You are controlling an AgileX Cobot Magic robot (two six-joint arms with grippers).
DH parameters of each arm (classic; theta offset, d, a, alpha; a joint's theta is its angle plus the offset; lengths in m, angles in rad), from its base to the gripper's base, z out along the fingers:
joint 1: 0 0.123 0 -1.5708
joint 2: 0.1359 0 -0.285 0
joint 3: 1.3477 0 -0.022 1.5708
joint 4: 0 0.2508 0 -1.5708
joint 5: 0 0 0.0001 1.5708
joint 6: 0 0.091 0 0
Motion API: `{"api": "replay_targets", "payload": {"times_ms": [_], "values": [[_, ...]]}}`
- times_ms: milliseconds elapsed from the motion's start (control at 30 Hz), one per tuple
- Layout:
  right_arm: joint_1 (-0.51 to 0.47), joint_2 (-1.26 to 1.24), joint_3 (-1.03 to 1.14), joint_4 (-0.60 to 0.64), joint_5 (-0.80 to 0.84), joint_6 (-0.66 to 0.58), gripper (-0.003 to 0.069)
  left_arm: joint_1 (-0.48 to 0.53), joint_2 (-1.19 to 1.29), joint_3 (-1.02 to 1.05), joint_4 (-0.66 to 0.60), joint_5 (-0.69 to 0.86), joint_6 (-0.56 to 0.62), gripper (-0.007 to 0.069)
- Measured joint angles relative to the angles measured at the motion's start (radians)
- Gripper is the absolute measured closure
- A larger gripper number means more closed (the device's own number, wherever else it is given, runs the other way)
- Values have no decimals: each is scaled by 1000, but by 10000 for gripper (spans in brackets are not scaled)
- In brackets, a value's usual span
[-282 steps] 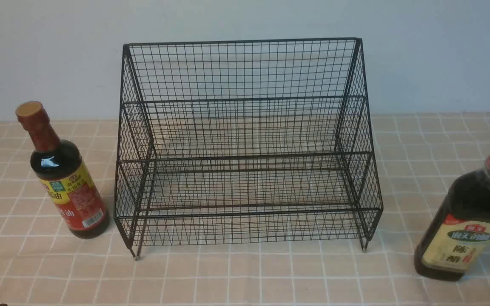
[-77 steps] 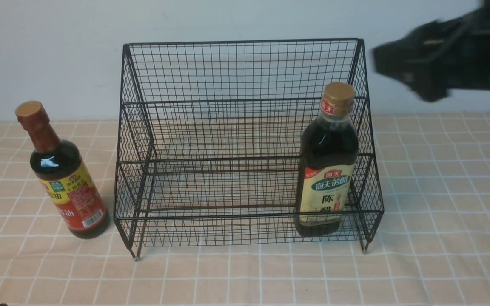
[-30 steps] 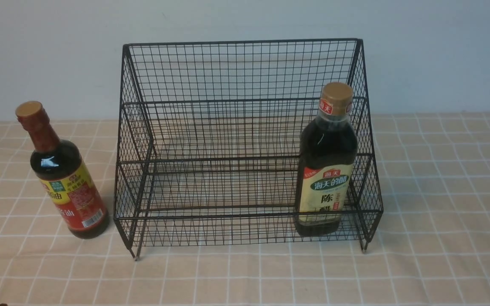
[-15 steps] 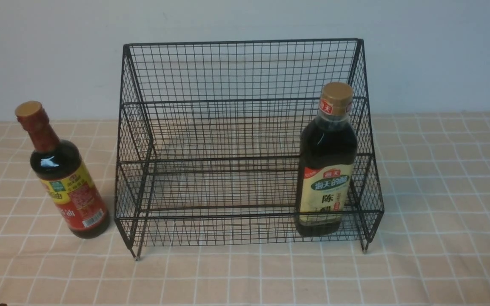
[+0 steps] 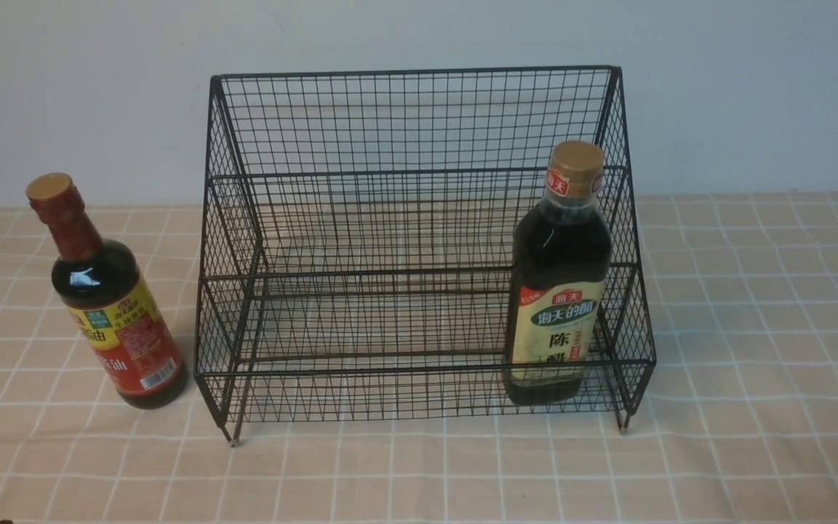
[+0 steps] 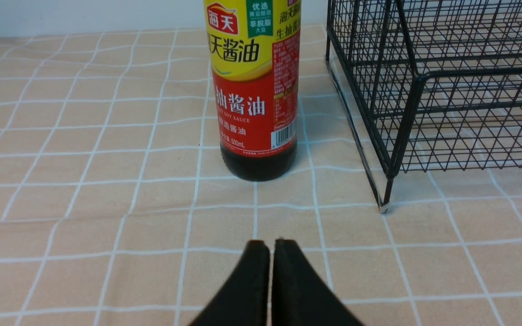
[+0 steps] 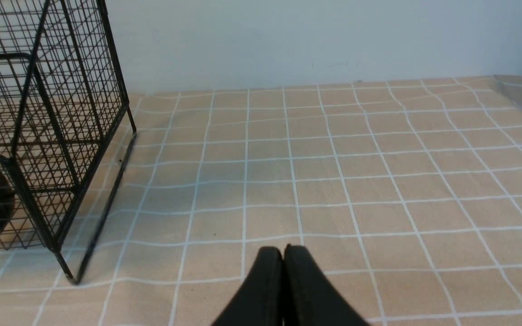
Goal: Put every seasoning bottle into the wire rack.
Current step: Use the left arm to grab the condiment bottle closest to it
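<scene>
Soy sauce bottle (image 6: 254, 90) stands upright on the table (image 6: 84, 181) just ahead of the left gripper (image 6: 271, 244), whose jaws are pressed together and empty. The wire rack (image 5: 419, 240) stands just beside the bottle. The right gripper (image 7: 283, 251), likewise pressed together, points over the table beside the rack, whose lower tier holds the upright vinegar bottle (image 5: 561, 291) at its right end.

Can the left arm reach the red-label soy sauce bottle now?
Probably yes: the soy sauce bottle stands upright ahead of the left gripper, only bare tablecloth between, the wire rack apart beside it. The gripper is shut and must open first.
</scene>
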Motion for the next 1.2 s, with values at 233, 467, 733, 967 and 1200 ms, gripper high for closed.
{"api": "replay_targets", "payload": {"times_ms": [233,467,733,967,1200], "values": [[0,0,0,0,0,1,672,0,0,0,0,0,0,631],[0,0,0,0,0,1,672,0,0,0,0,0,0,631],[0,0,0,0,0,-2,672,0,0,5,-56,-84,-37,631],[0,0,0,0,0,-2,672,0,0,5,-138,-386,-79,631],[0,0,0,0,0,-2,672,0,0,5,-139,-782,-78,631]]}}
